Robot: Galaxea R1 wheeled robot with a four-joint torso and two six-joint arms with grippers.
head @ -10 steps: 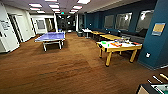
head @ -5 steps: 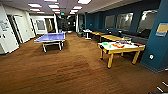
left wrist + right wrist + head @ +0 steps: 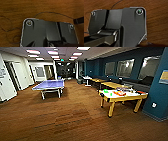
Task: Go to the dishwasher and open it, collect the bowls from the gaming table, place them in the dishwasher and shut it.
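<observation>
- Wide brown wood-grain floor (image 3: 75, 119) ahead, and the long narrow white-topped gaming table with yellow legs (image 3: 125, 98) stands at about two o'clock, well apart from the robot.
- On that surface, toward its near-left end, sits a small round bright green plastic bowl (image 3: 106, 91); just beside it, further along, an orange one (image 3: 119, 93). More clutter lies beyond them, too blurred to name.
- A blue table-tennis table (image 3: 50, 85) stands off at eleven o'clock, clear of the route to the bowls.
- Grippers: both wrist views look down over the dark robot plates at bare floor. I cannot tell how far either gripper is open, and nothing seems to be in either one.
- My read on handling: these bowls look like thin plastic, so light, fairly stiff, hard to break, but smooth and likely to skid on the white top if nudged.
- Best hold, I'd judge, is a pinch across the rim, one finger inside the wall and one outside; the wide green one may flex a little there.
- No dishwasher visible from here.
</observation>
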